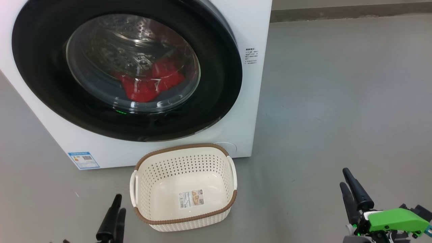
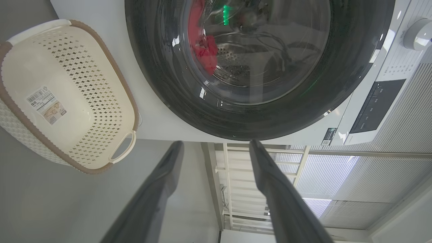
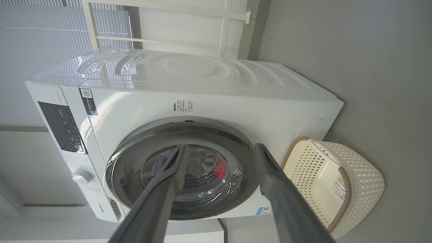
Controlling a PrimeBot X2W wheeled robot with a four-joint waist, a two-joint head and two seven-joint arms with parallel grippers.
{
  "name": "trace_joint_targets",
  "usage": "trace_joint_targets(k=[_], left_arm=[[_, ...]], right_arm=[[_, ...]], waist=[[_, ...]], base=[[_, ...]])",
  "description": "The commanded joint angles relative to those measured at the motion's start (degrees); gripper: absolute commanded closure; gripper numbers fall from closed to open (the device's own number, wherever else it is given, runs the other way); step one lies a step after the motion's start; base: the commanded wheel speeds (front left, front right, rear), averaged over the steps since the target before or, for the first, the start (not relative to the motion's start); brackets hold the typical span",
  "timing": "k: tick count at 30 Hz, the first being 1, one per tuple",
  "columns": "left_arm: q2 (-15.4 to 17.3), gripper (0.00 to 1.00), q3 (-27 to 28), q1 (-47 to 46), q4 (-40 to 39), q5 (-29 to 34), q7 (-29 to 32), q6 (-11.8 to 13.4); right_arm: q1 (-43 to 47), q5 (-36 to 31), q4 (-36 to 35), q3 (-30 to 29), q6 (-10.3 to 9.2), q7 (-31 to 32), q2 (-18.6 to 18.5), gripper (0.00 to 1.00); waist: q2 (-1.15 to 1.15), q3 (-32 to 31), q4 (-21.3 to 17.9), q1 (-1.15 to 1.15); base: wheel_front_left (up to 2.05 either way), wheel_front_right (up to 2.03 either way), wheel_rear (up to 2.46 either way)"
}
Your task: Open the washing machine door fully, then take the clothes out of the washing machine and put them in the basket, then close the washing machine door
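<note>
The washing machine stands with its black round door shut against the front. Red clothes lie in the drum behind the glass window. The cream basket sits on the floor just in front of the machine, with nothing in it but a paper label on its bottom. My left gripper is low at the basket's left; in the left wrist view it is open, facing the door. My right gripper is far right of the basket, open and holding nothing.
Grey floor stretches to the right of the machine and around the basket. A control panel with a knob sits on the machine's front. A white frame and slatted wall stand behind the machine.
</note>
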Motion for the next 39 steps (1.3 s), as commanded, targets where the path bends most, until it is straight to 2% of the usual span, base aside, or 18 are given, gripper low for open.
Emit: trace_joint_targets(k=[1,18,39], left_arm=[[0.8,0.00,-0.1,-2.9,-1.1,0.7,-0.6,-0.1],[1.3,0.00,-1.2,-5.0,-1.6,9.6,-3.5,0.1],[1.2,0.00,-1.8,-7.0,-3.2,28.7,-7.1,1.6]], right_arm=[[-3.3,-0.7,-1.2,0.7,0.01,-0.6,-0.8,0.00],[-6.7,-7.8,0.5,4.0,0.02,-3.8,-1.6,0.00],[-10.1,-26.5,1.9,4.7,0.02,-7.3,-1.1,0.00]], waist=[[0.00,0.0,0.0,-0.01],[0.00,0.2,0.0,-0.01],[0.00,0.2,-0.1,-0.01]], base=[[0.00,0.00,0.00],[0.00,0.00,0.00],[0.00,0.00,0.00]])
